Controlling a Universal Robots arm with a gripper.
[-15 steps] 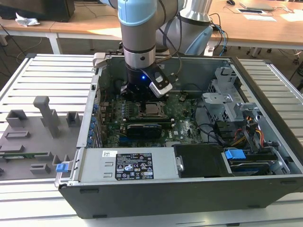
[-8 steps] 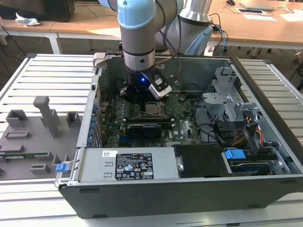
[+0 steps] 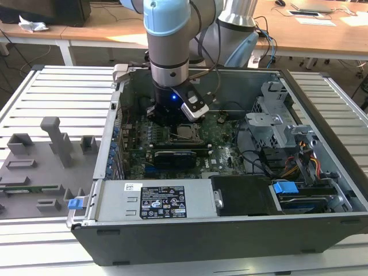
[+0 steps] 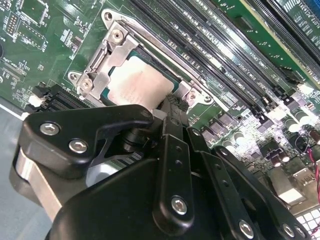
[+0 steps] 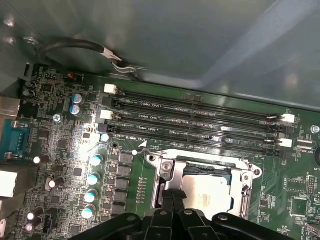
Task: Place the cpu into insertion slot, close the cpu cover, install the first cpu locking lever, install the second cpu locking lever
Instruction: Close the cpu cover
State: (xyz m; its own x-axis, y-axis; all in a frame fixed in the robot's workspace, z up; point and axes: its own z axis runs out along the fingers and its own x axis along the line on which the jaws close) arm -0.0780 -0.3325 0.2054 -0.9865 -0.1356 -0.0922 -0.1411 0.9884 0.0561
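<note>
- Inside the open computer case [image 3: 322, 98], in the exterior view, the arm [image 3: 167, 34] reaches straight down to the green circuit board [image 3: 224, 152], ending just beside the cpu [image 3: 187, 132].
- Both wrist views show the cpu [image 4: 140, 82] [image 5: 207, 192] lying flat, silver-grey face up, seated in the insertion slot [image 4: 159, 64].
- The cpu cover [image 4: 107, 55] [image 5: 167, 167] lies down around the chip, which shows through its square cut-out.
- The gripper [image 4: 172, 102] [image 5: 172, 197] sits at one edge of the socket, its tip right at the border of the chip and the frame.
- The fingers [image 5: 166, 200] are drawn together with no gap between them; nothing can be seen held between them, and the chip lies beside the tips, not between them.
- Whether the tips touch the frame or hover just over it cannot be told.
- Long black memory slots [image 5: 195, 120] run along the far side of the socket from the gripper.
</note>
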